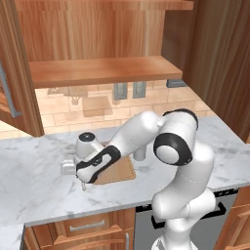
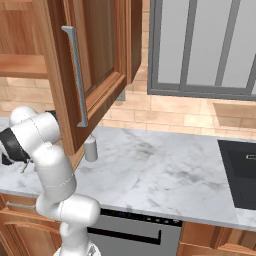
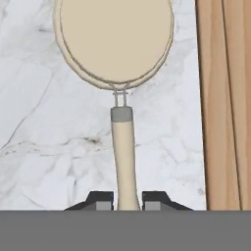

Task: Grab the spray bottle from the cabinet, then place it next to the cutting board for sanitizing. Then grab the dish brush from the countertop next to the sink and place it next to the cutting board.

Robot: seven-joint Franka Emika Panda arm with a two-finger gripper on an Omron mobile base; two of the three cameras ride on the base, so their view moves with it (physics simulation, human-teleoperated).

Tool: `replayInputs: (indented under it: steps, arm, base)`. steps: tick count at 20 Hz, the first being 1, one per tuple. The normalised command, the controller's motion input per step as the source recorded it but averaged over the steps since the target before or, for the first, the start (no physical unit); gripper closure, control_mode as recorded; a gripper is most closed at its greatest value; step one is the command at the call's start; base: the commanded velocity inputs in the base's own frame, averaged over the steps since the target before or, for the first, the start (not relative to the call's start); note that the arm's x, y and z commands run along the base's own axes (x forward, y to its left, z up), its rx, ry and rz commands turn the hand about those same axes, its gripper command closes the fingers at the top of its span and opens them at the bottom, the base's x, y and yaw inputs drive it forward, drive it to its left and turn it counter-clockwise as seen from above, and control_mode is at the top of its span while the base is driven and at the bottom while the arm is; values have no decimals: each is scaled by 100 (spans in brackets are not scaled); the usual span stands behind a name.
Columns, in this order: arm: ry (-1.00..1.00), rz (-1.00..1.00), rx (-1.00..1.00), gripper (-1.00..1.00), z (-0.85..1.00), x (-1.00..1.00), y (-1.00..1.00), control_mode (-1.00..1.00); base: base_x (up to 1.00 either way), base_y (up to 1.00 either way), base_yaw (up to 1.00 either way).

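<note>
In the hand view the dish brush (image 3: pixel 115 41) points away from me, its cream disc head over the white marble countertop (image 3: pixel 44 147). My gripper (image 3: pixel 127 200) is shut on its thin pale handle. The cutting board (image 3: pixel 228 98) lies close beside the brush, along that view's right side. From the left base view my gripper (image 1: pixel 83 184) hangs low over the countertop (image 1: pixel 39 185), just left of the cutting board (image 1: pixel 119 171). The grey spray bottle (image 1: pixel 140 154) stands just right of the board, partly hidden by my arm, and the spray bottle (image 2: pixel 90 148) is also in the right base view.
The cabinet shelf (image 1: pixel 105 71) hangs above the counter, and its open door (image 2: pixel 95 65) with the long grey handle juts out over the counter. The black sink (image 2: pixel 240 172) is recessed far to the right. A brick backsplash runs behind.
</note>
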Motion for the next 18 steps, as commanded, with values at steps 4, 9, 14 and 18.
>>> replayInputs:
  steps: [4,9,14,18]
  arm:
    - [0,0,0,-100,-11,17,23,-100]
    - [0,-1,0,-100,0,0,8,-100]
    - [-2,-4,0,-100,29,-14,9,-100]
    - [-2,-2,0,-100,84,-41,0,-100]
  base:
    - [0,0,0]
    - [0,0,0]
    - [0,0,0]
    - [0,0,0]
